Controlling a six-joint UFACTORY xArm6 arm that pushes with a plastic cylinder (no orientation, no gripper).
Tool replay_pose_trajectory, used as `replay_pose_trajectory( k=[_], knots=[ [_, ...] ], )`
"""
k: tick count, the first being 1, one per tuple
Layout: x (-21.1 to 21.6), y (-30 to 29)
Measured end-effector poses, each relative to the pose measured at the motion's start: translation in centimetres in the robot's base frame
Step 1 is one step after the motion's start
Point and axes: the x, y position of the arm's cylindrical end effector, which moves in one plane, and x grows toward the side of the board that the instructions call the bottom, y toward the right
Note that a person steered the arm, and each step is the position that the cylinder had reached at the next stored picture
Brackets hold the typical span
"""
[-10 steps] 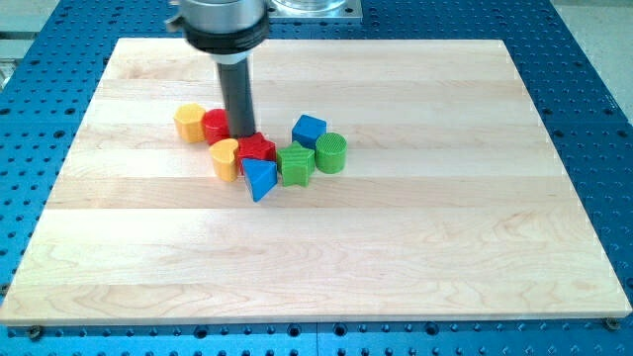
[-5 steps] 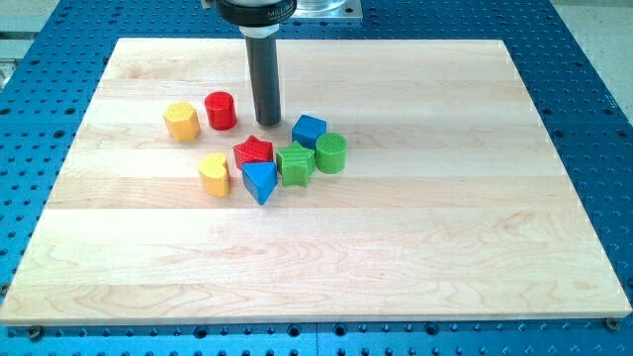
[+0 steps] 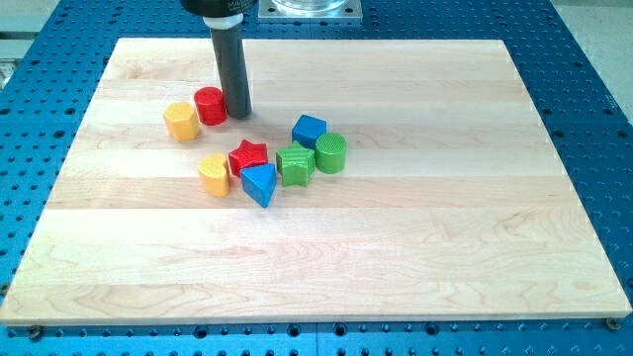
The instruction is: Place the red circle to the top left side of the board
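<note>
Since the earlier frame my tip (image 3: 237,114) has shifted to the view's left; no fingers, just a rod. Red circle (image 3: 210,105) now touches its left side, yellow block (image 3: 182,121) beyond, red star (image 3: 248,156) below on board (image 3: 445,247)
</note>
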Motion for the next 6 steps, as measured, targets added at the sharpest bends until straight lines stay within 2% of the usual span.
replay_pose_trajectory(
  k=[1,2,4,5,6],
  knots=[
    [2.3,-1.2],
    [0.3,-1.8],
    [-7.8,-6.0],
    [-8.8,-8.1],
    [-4.9,-7.9]
  ],
)
